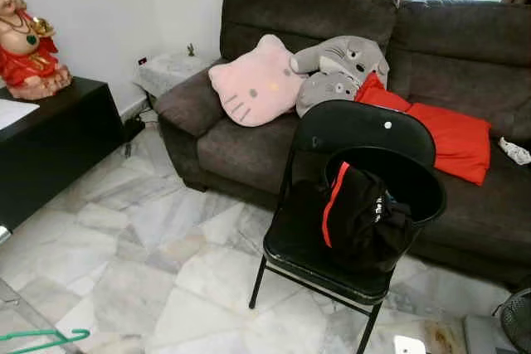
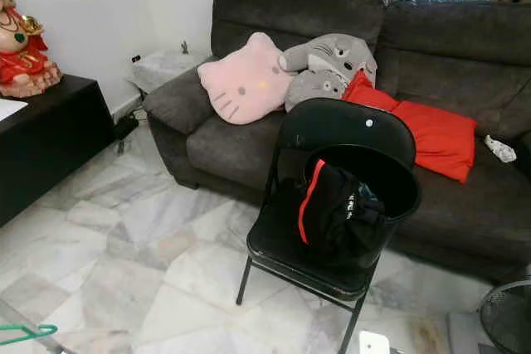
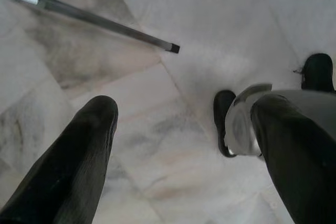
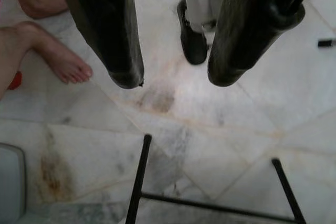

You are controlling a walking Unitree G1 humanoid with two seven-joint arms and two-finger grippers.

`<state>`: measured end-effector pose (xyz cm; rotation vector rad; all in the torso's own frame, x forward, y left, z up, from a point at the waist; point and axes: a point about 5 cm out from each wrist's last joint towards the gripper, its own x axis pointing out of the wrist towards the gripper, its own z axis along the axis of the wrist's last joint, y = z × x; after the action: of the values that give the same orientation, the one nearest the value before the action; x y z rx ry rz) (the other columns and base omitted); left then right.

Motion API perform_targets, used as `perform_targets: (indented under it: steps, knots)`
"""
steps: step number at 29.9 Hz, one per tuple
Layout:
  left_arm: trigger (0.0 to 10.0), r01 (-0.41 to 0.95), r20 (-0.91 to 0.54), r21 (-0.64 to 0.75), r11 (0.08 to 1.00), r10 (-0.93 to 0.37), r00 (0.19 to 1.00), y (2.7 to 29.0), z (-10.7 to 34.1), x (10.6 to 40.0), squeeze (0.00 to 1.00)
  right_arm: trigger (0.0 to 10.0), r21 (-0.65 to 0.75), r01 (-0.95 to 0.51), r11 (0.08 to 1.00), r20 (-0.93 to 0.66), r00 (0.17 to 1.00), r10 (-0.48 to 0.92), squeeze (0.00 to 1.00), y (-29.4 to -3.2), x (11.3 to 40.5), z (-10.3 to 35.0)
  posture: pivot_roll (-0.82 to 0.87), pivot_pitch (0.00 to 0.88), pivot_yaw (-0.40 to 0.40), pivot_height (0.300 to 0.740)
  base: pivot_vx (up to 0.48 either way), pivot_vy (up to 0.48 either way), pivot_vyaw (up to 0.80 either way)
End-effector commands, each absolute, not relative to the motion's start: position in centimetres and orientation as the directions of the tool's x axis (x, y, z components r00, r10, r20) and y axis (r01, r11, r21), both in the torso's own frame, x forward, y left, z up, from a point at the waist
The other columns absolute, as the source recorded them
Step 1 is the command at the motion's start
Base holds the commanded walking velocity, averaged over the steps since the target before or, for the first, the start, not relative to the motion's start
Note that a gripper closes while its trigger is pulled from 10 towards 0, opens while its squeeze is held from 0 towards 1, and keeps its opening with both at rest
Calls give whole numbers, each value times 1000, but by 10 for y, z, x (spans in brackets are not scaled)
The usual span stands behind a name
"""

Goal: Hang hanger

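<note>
A green hanger [image 1: 48, 338] lies low at the near left, partly cut off by the picture's edge, beside a thin metal bar [image 1: 21, 306]. A black folding chair [image 1: 365, 134] stands in front of the sofa with a black garment with a red stripe [image 1: 361, 217] hanging over the rim of a black bin on its seat. My left gripper [image 3: 184, 108] hangs open over the marble floor with nothing between its fingers. My right gripper [image 4: 175, 77] is also open and empty above the floor, close to the chair's black legs [image 4: 137, 182].
A dark brown sofa [image 1: 465, 47] holds a pink cat cushion [image 1: 253, 84], a grey plush [image 1: 340, 68] and a red cushion [image 1: 444, 134]. A black cabinet [image 1: 50, 143] with a figurine stands left. A fan [image 1: 516, 317] is at near right. A person's bare feet [image 4: 63, 64] rest nearby.
</note>
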<state>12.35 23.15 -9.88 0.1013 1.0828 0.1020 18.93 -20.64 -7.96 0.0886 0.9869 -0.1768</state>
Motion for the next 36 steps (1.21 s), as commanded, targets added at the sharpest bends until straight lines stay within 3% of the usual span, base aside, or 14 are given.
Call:
perform_targets:
  steps: [1,9,15,36]
  knots:
    - [10000,-28,-883,151,988,148,446,240,-98,120,0,10000,7,199,980,-835,540,-103,0,-204,190,-80,55,0,16,740,0,0,-719]
    - [10000,-54,-879,179,982,184,440,271,-91,111,0,10000,9,204,979,-832,545,-106,0,-203,189,-80,26,0,21,740,0,0,-713]
    - [10000,-58,-880,182,982,189,435,279,-89,107,0,10000,14,209,978,-827,552,-106,0,-202,189,-80,22,0,26,740,0,0,0]
    - [10000,-28,-882,147,989,144,448,244,-97,121,0,10000,21,232,973,-815,568,-118,0,-201,193,-78,52,0,29,740,0,0,0]
